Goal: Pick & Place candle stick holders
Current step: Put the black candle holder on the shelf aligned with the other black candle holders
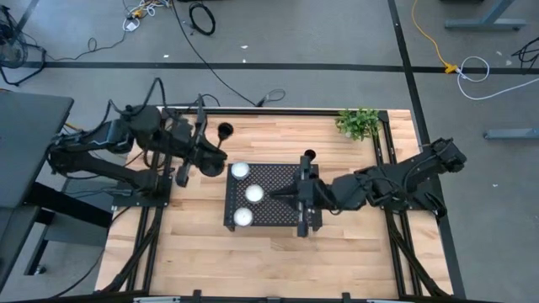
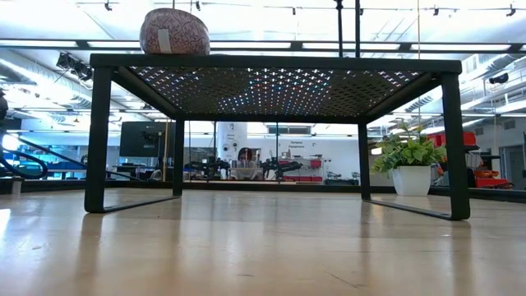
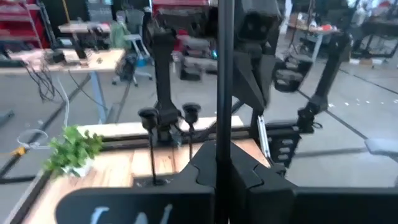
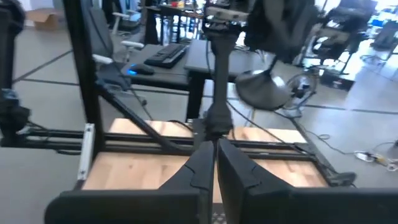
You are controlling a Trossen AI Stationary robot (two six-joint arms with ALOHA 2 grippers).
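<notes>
Wooden table (image 1: pixel 278 252) carries a black perforated tray (image 1: pixel 268 195) with three white balls. Right gripper (image 1: pixel 285 195) hovers over it, jaws shut but empty. Left gripper (image 1: pixel 221 157), near the back, clamps a candle holder (image 3: pixel 224 74).

Perforated black tray (image 1: pixel 274 195) mid-table (image 1: pixel 354 252), three white balls (image 1: pixel 253 194) along its left side. Left claw (image 1: pixel 221 151) holds a candle holder (image 1: pixel 224 131) near the far edge; right claw (image 1: pixel 286 195) over the tray.
</notes>
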